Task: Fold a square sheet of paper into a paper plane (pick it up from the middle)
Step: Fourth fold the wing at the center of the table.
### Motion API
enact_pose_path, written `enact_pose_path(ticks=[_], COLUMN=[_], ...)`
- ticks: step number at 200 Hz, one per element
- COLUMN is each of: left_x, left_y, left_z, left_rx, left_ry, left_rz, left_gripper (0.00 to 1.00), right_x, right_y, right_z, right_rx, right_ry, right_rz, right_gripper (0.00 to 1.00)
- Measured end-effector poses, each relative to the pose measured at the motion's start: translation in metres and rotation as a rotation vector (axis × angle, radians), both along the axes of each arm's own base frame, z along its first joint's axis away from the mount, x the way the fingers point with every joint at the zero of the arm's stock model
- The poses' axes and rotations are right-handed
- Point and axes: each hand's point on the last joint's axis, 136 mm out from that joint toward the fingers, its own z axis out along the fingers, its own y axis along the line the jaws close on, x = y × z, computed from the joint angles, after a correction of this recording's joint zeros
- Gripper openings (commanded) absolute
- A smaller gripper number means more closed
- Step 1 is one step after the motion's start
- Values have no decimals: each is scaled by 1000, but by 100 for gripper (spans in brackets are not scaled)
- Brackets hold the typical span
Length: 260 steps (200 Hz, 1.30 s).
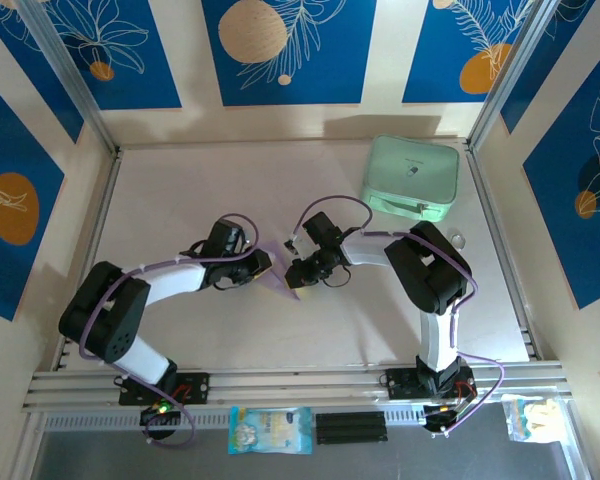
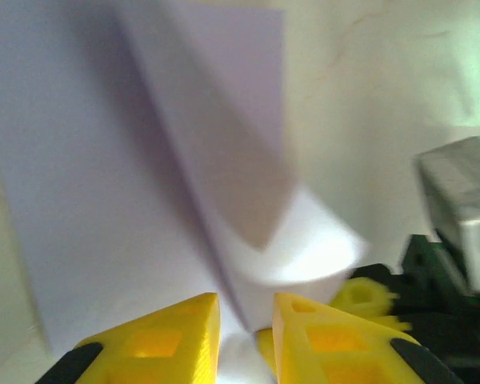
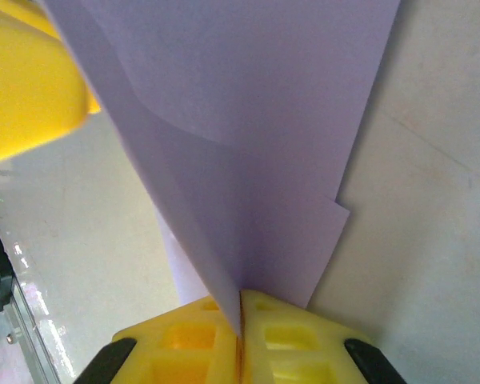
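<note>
The sheet of paper (image 3: 248,120) is partly folded, its lilac layers meeting along a crease. It lies on the worktop (image 1: 230,190), well apart from the mint-green case (image 1: 410,178), on the case's near-left side, between the two arms.

The right gripper (image 3: 240,308), the one nearer the case, is closed flat on the paper. Its yellow fingers press together on the crease with no gap between them. That hold probably serves as the anchor, keeping the layers lined up so the fold cannot slip.

The left gripper (image 2: 246,316) meets the sheet from the side away from the case. Its fingers stand a narrow way apart with the ridge of the fold running down between them. Whether they pinch the paper or only bracket it I cannot tell.

With both grippers on the same crease, the step looks like setting or adjusting a fold. The sheet does not yet read as a finished dart. One slack hold on such thin paper could let it twist.
</note>
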Motion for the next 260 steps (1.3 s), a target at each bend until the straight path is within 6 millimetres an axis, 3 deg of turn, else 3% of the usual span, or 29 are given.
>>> enact_pose_path(ticks=[28, 71, 196, 260], left_x=[4, 6, 8, 12], left_y=[-11, -20, -22, -24], left_z=[6, -3, -19, -15], left_rx=[-66, -102, -83, -82], left_ry=[-36, -25, 27, 28], left_rz=[-27, -52, -56, -56], left_gripper=[25, 19, 17, 17], right_x=[0, 1, 5, 7], right_y=[0, -1, -3, -6], right_z=[0, 1, 5, 6], right_rx=[3, 4, 37, 72], right_ry=[2, 6, 56, 88], right_rz=[0, -3, -41, -68], right_gripper=[10, 12, 21, 21])
